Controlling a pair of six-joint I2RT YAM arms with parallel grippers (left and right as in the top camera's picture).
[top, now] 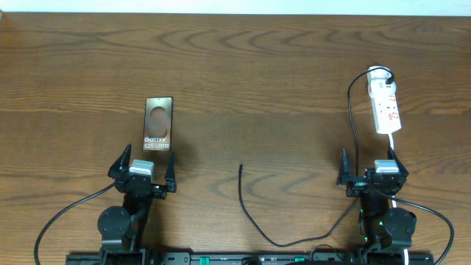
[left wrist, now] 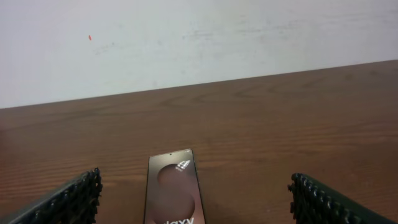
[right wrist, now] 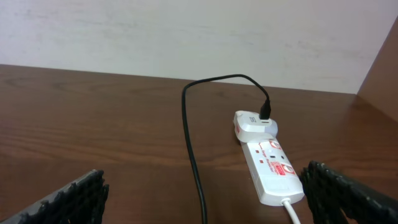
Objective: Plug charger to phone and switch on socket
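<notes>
Table | socket holds white plug of charger | phone apart | left fingers, right fingers spread, empty

1. The tabletop is dark reddish-brown wood with wavy, darker grain lines
2. The phone has a brown-bronze face, a darker oval and white lettering
3. The socket is white with red marks; its plug and cord are white too
4. The charger has a white plug and a black cord
5. The left hand and right hand are black, their finger pads ribbed and studded
6. The wall is off-white with one tiny red speck
</notes>
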